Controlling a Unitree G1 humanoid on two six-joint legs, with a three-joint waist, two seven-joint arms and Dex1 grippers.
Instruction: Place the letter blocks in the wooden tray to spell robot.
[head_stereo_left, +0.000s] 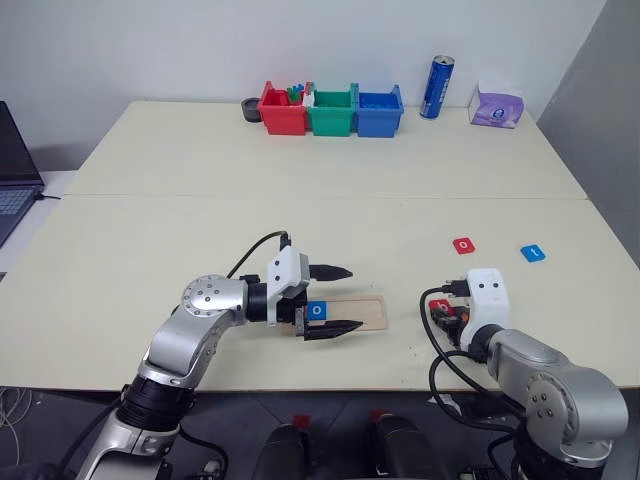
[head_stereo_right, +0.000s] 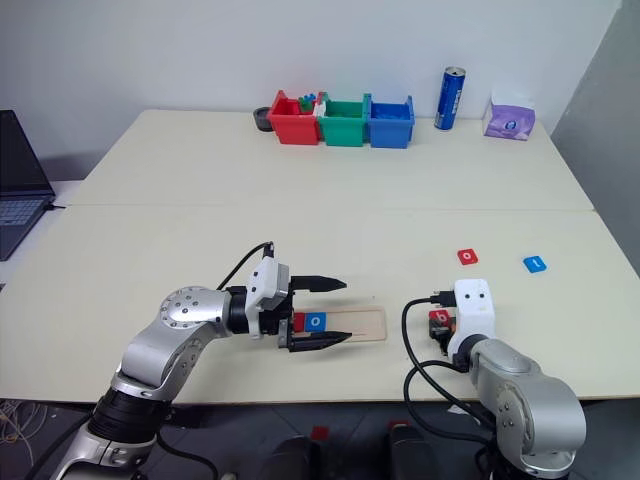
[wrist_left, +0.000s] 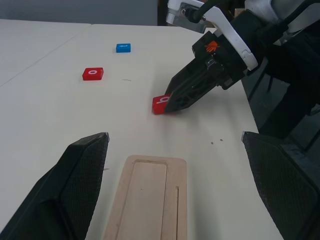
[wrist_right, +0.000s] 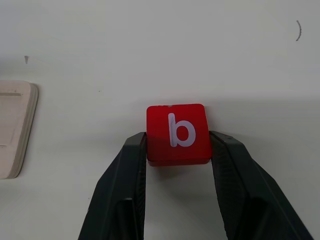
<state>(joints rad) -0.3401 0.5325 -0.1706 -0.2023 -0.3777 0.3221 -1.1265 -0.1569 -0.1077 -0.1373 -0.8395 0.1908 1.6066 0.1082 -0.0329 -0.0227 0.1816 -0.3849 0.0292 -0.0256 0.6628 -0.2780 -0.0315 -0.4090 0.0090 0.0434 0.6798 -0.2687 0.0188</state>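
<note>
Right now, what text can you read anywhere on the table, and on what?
"b": red tile between the right end effector's fingers.
"o": blue tile in the tray.
"o": red tile lying loose.
Loose blue tile: white letter "t".
Can and tissue pack: print too small.

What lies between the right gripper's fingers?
The red b block sits between the right gripper's fingers, which press its two sides, on the table; the right wrist view shows it.
</note>
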